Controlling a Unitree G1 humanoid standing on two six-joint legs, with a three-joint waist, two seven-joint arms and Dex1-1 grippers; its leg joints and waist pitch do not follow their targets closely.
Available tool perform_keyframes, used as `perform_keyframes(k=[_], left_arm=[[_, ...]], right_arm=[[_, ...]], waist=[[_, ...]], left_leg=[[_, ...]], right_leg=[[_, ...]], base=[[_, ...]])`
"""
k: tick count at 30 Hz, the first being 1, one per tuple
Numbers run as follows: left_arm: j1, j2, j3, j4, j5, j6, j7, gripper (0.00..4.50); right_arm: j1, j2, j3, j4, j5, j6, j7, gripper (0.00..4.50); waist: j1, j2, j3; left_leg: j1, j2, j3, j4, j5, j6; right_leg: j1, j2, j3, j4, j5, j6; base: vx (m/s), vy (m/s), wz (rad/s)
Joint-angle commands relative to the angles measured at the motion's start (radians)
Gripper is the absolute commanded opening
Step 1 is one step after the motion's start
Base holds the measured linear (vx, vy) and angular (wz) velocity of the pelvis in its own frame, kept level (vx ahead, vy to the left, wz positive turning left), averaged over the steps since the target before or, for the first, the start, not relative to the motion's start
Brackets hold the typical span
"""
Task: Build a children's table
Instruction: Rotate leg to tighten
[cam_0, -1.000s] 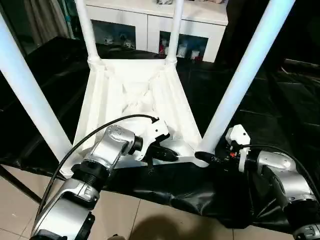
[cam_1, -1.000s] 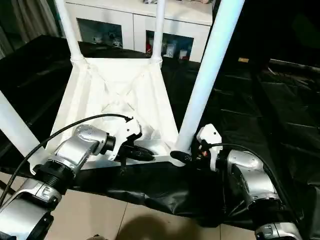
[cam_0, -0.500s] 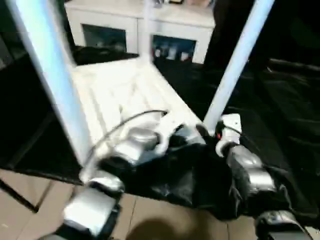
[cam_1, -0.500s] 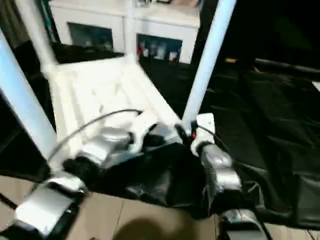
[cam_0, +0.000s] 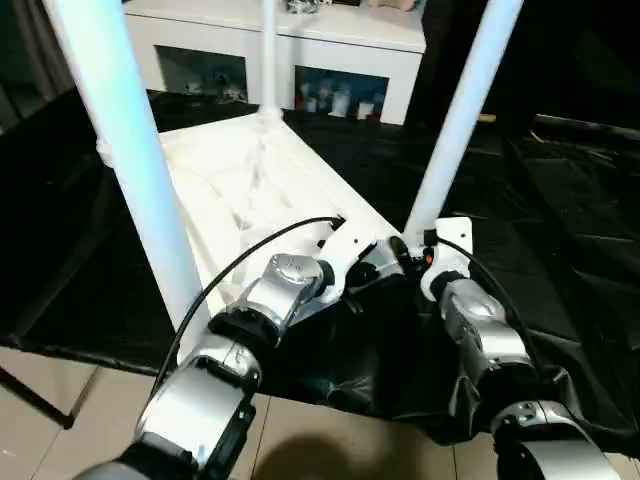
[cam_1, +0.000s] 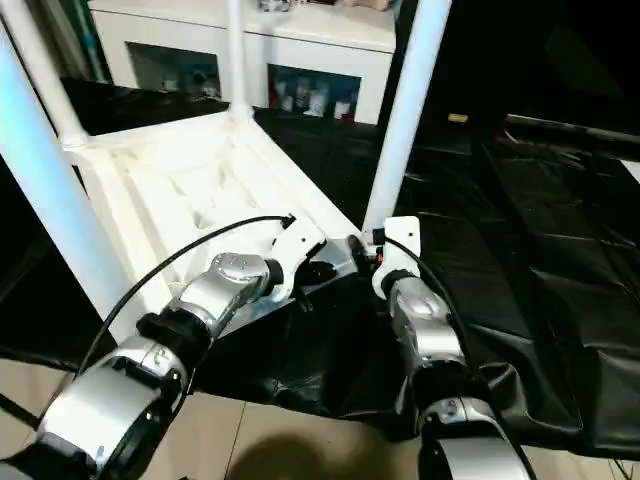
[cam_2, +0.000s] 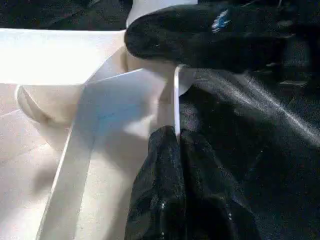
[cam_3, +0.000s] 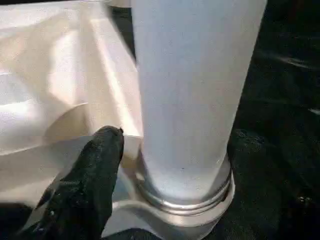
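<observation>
White plastic children's table (cam_0: 250, 180) lies upside down on a black-covered work table (cam_0: 560, 200), ribbed underside up, its tube legs rising out of the corner sockets. Left gripper (cam_2: 176, 142) is clenched on the thin upright rim of the tabletop at the near corner, its two black fingers (cam_2: 155, 195) pressed together with the white edge between them. Right gripper (cam_0: 400, 252) sits just beside it at the same corner, at the foot of the near right leg (cam_3: 192, 95); one black finger (cam_3: 92, 170) rests against the white socket wall just beside that leg (the other finger is hidden, so whether this gripper grasps the leg cannot be told). Beyond both grippers, well apart, stands a white cabinet (cam_0: 330, 50) with glass doors.
</observation>
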Motion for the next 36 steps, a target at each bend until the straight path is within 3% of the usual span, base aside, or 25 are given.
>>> perform_keyframes(k=[1, 2, 5, 8, 13, 17, 23, 25, 28, 29, 36], left_arm=[[0.014, 0.018, -0.018, 0.025, 0.022, 0.016, -0.053, 0.0], [0.029, 0.044, -0.041, 0.0, 0.024, 0.025, -0.141, 0.0], [0.053, 0.077, -0.068, -0.043, 0.02, 0.027, -0.253, 0.0], [0.075, 0.112, -0.084, -0.085, -0.001, 0.032, -0.372, 0.0], [0.108, 0.158, -0.104, -0.158, -0.026, -0.007, -0.513, 0.0], [0.141, 0.191, -0.116, -0.254, -0.058, 0.043, -0.615, 0.0], [0.153, 0.211, -0.12, -0.301, -0.057, 0.066, -0.638, 0.0], [0.155, 0.213, -0.12, -0.304, -0.055, 0.069, -0.639, 0.0], [0.165, 0.217, -0.122, -0.329, -0.056, 0.088, -0.643, 0.0], [0.168, 0.218, -0.123, -0.337, -0.057, 0.096, -0.643, 0.0], [0.174, 0.225, -0.129, -0.35, -0.058, 0.109, -0.65, 0.0]], right_arm=[[0.026, -0.033, 0.033, -0.042, 0.017, 0.023, 0.125, 3.58], [0.065, -0.105, 0.057, -0.097, 0.029, 0.041, 0.266, 3.58], [0.118, -0.179, 0.081, -0.175, 0.045, 0.058, 0.411, 3.58], [0.169, -0.258, 0.11, -0.243, 0.049, 0.056, 0.529, 3.58], [0.205, -0.315, 0.124, -0.303, 0.069, 0.074, 0.632, 3.58], [0.215, -0.323, 0.136, -0.334, 0.074, 0.092, 0.673, 3.58], [0.218, -0.319, 0.16, -0.349, 0.073, 0.116, 0.717, 3.58], [0.214, -0.317, 0.162, -0.342, 0.071, 0.12, 0.728, 3.24], [0.213, -0.318, 0.162, -0.34, 0.078, 0.129, 0.737, 3.19], [0.213, -0.32, 0.163, -0.341, 0.08, 0.132, 0.739, 2.89], [0.214, -0.319, 0.152, -0.337, 0.085, 0.138, 0.74, 2.62]], waist=[[0.009, -0.002, -0.051], [0.015, -0.004, -0.053], [0.022, -0.003, -0.051], [0.031, -0.005, -0.053], [0.037, -0.005, -0.049], [0.043, -0.002, -0.05], [0.054, -0.003, -0.052], [0.054, -0.005, -0.052], [0.053, -0.005, -0.052], [0.053, -0.004, -0.052], [0.052, -0.003, -0.054]], left_leg=[[-0.003, 0.004, 0.007, -0.069, -0.291, 0.067], [0.001, 0.005, 0.008, -0.066, -0.281, 0.076], [-0.007, 0.007, 0.008, -0.065, -0.241, 0.105], [0.002, 0.011, 0.01, -0.061, -0.232, 0.112], [0.005, 0.014, 0.011, -0.066, -0.264, 0.106], [0.011, 0.017, 0.014, -0.066, -0.269, 0.088], [0.008, 0.015, 0.015, -0.064, -0.229, 0.089], [0.007, 0.014, 0.015, -0.064, -0.227, 0.087], [0.007, 0.015, 0.015, -0.064, -0.229, 0.083], [0.007, 0.015, 0.014, -0.064, -0.223, 0.083], [0.007, 0.013, 0.015, -0.061, -0.205, 0.087]], right_leg=[[0.046, -0.033, 0.018, -0.08, -0.279, -0.175], [0.05, -0.033, 0.017, -0.082, -0.258, -0.18], [0.055, -0.033, 0.018, -0.072, -0.183, -0.206], [0.054, -0.034, 0.019, -0.07, -0.171, -0.225], [0.051, -0.034, 0.02, -0.072, -0.202, -0.238], [0.045, -0.034, 0.021, -0.068, -0.193, -0.245], [0.05, -0.034, 0.021, -0.06, -0.132, -0.251], [0.052, -0.034, 0.02, -0.06, -0.138, -0.245], [0.052, -0.035, 0.021, -0.061, -0.152, -0.24], [0.052, -0.036, 0.021, -0.06, -0.148, -0.24], [0.053, -0.032, 0.02, -0.057, -0.113, -0.248]], base=[[0.0, 0.0, 0.0], [0.0, 0.0, 0.0], [0.0, 0.0, 0.0], [0.0, 0.0, 0.0], [0.0, 0.0, 0.0], [0.0, 0.0, 0.0], [0.0, 0.0, 0.0], [0.0, 0.0, 0.0], [0.0, 0.0, 0.0], [0.0, 0.0, 0.0], [0.0, 0.0, 0.0]])
